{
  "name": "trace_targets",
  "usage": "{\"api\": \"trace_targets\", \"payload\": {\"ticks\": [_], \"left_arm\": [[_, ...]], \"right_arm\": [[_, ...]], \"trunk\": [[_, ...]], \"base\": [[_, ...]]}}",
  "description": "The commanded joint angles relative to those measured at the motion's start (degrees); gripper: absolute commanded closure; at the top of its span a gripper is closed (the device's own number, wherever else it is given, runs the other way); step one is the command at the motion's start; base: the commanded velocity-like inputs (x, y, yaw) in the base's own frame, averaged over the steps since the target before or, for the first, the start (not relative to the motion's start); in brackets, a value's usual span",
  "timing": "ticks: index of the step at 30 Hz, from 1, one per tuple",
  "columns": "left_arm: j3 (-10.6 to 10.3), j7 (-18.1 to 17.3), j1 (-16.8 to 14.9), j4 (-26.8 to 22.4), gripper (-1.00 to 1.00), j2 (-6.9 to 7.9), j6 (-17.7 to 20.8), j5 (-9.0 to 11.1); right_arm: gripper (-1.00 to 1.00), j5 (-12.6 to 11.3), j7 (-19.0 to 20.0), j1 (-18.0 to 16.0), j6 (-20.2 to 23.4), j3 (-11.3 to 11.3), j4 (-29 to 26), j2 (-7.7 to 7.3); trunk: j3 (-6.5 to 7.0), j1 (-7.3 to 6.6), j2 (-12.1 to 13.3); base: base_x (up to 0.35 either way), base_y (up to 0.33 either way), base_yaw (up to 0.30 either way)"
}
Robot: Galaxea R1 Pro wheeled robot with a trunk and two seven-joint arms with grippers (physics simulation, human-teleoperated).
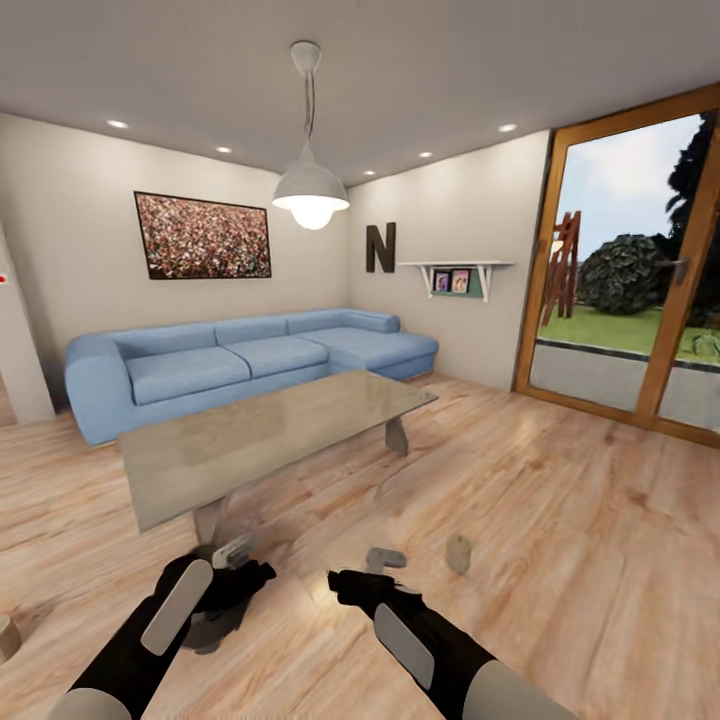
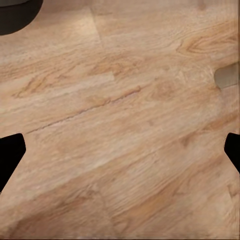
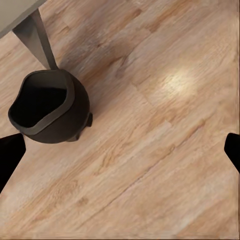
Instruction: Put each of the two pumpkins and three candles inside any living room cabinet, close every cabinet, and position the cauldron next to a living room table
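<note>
Cauldron (image 3: 50,107): on the floor beside the table (image 1: 250,440) leg, under your left arm.
Left fingers (image 2: 12,155): spread, empty.
Right fingers (image 3: 10,155): spread, cauldron just beside one.

head high, forward; wrists close, floorward, sharing cauldron (image 3: 50,107)

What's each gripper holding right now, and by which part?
Nothing. Left gripper and right gripper are both open over bare wood floor. The cauldron sits on the floor by the table leg, ungripped.
</note>
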Motion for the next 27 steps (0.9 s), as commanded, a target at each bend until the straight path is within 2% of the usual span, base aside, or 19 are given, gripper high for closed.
{"api": "trace_targets", "payload": {"ticks": [1,5,13,27], "left_arm": [[-0.17,0.57,-0.03,-0.11,-1.00,0.05,-0.02,0.60],[-0.18,0.57,-0.03,-0.13,-1.00,0.06,-0.01,0.60],[-0.18,0.57,-0.03,-0.14,-1.00,0.08,-0.02,0.60],[-0.18,0.57,-0.03,-0.14,-1.00,0.09,0.00,0.60]], "right_arm": [[-1.00,-0.30,-0.37,-0.02,0.11,0.21,-0.02,-0.14],[-1.00,-0.35,-0.34,0.08,0.02,0.21,0.17,-0.81],[-1.00,-0.37,-0.13,0.10,0.00,0.20,2.19,-0.94],[-1.00,-0.36,-0.11,0.10,-0.08,0.14,2.49,-0.95]], "trunk": [[0.05,-0.27,0.38],[0.51,-1.15,1.98],[1.42,-2.91,5.19],[3.02,-5.98,10.81]], "base": [[-0.329,0.096,-0.210],[-0.329,0.096,-0.210],[-0.274,0.053,-0.209],[-0.017,0.001,-0.209]]}}
